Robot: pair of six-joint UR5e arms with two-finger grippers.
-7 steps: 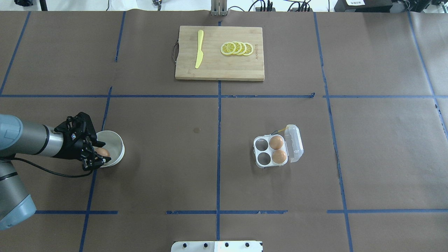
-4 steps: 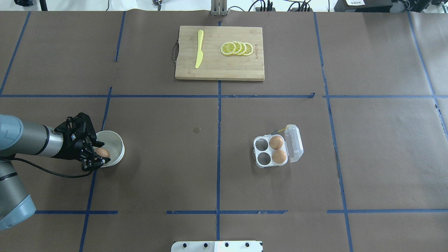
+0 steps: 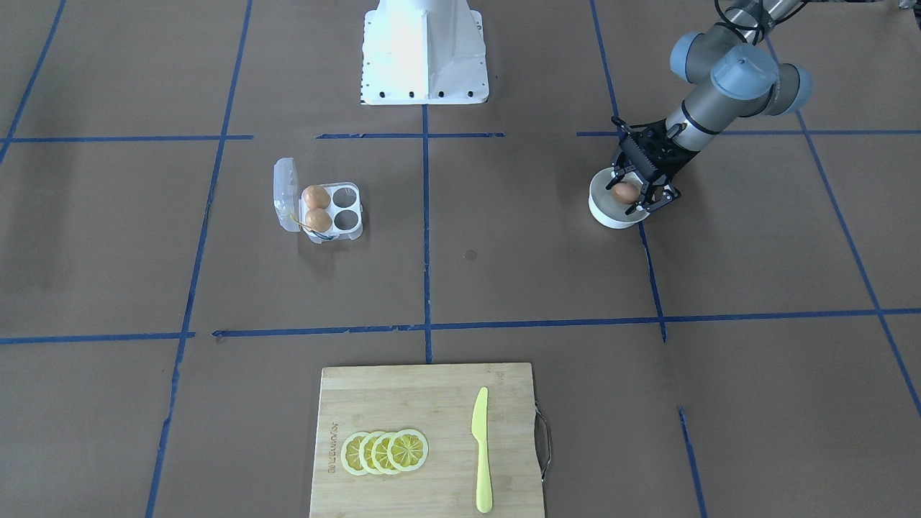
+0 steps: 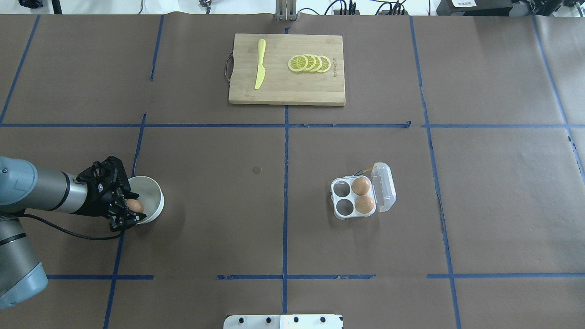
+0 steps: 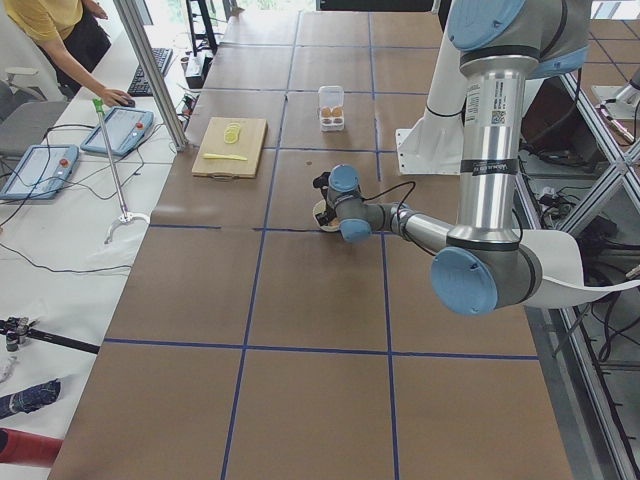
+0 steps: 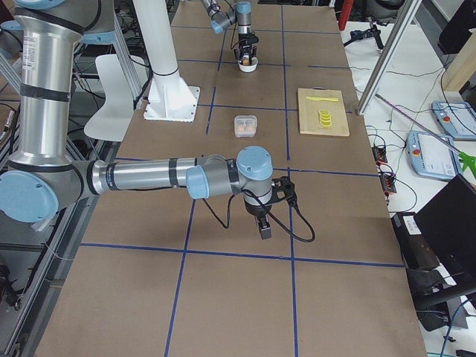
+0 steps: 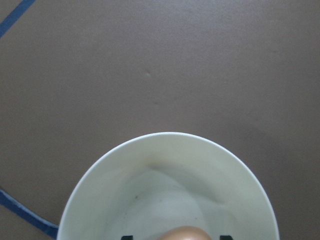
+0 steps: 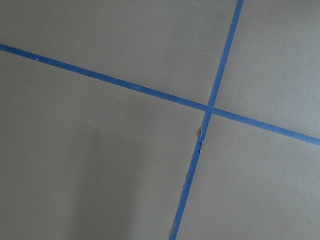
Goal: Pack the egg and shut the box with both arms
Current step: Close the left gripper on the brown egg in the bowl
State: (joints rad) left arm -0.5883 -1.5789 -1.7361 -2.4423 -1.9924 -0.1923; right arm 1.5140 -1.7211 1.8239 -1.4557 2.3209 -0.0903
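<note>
The egg (image 4: 134, 205) lies in the white bowl (image 4: 155, 194) on the left of the counter (image 4: 228, 228). It is well apart from the egg box (image 4: 343, 197), whose lid stands open with two cells free. The left pincer (image 4: 129, 209) straddles the egg, its fingers set wider than the shell and not gripping. Closing off-centre could squirt the egg aside or tip the bowl, and squeezing hard could crack it. Since a second ago this pincer has sunk deeper into the bowl. I cannot tell the spread of the right pincer (image 6: 265, 227).
</note>
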